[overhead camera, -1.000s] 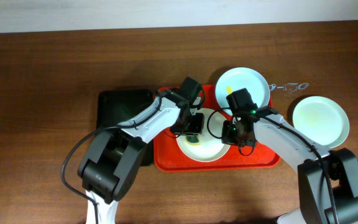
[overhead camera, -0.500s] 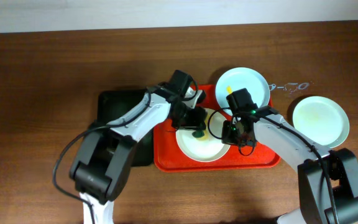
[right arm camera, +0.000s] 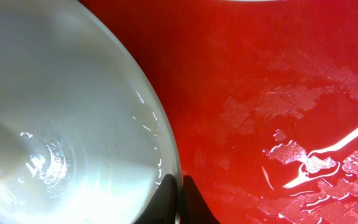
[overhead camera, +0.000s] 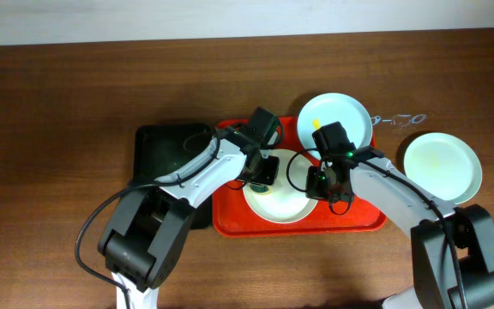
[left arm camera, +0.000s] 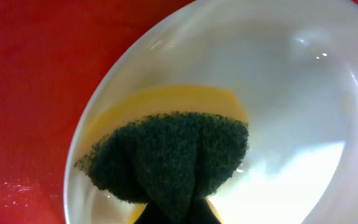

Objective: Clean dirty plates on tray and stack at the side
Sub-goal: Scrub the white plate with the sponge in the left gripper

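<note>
1. On the brown wooden tabletop (overhead camera: 58, 103), at its middle: red tray (overhead camera: 230, 221), rimmed, with rounded corners
2. Centre plate (overhead camera: 283, 206): pale and glossy, lying flat on the red tray between the two arms
3. Left gripper (overhead camera: 265, 172): jaws clenched on a dark green sponge (left arm camera: 166, 155), which is pressed down inside the centre plate; yellow shows at the sponge's edge
4. Right gripper (right arm camera: 178, 194): jaws pinched on the centre plate's right rim
5. Second plate (overhead camera: 337, 116): overlapping the red tray's far right corner, with a small yellow mark near its left edge
6. Third plate (overhead camera: 442, 167): off the tray, on the tabletop further right, faintly yellow-tinted
7. Black tray (overhead camera: 165, 142): just left of the red tray, partly hidden by the left arm
</note>
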`<state>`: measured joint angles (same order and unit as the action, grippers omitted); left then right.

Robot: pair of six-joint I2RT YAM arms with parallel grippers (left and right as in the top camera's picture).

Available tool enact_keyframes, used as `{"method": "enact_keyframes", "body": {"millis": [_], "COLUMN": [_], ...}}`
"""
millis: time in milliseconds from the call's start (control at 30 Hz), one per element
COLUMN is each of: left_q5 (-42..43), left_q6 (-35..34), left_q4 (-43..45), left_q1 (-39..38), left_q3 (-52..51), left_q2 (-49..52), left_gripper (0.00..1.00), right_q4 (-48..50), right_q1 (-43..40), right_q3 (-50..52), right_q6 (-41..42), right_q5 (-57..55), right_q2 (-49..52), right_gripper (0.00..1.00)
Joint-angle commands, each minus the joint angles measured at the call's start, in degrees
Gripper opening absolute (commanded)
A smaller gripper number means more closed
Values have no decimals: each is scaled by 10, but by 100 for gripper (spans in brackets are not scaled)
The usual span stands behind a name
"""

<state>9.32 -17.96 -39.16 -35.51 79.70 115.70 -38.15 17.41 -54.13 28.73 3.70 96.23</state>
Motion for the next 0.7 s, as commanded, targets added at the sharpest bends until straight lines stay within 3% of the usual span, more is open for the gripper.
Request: {"method": "enact_keyframes", "body": {"millis": [0,233,433,667], "left_q5": [-22,-5,201,303], "left_q6": [0,-9,-9,-9], "left_q4": [1,10,65,70], "left_q1": [0,0,0,4], "left_q3": [-11,-53,-53,-17], "left_q2": [-13,-3,44,42], "left_gripper": [0,0,0,0], "right_q4": [4,4,5,6], "right_q1": [6,6,6,6], "right_q3": [-8,-8,-8,-8], "right_q6": [5,5,5,5], "right_q5": [8,8,8,8], "right_q2": [6,6,6,6], "right_gripper": [4,4,4,4]}}
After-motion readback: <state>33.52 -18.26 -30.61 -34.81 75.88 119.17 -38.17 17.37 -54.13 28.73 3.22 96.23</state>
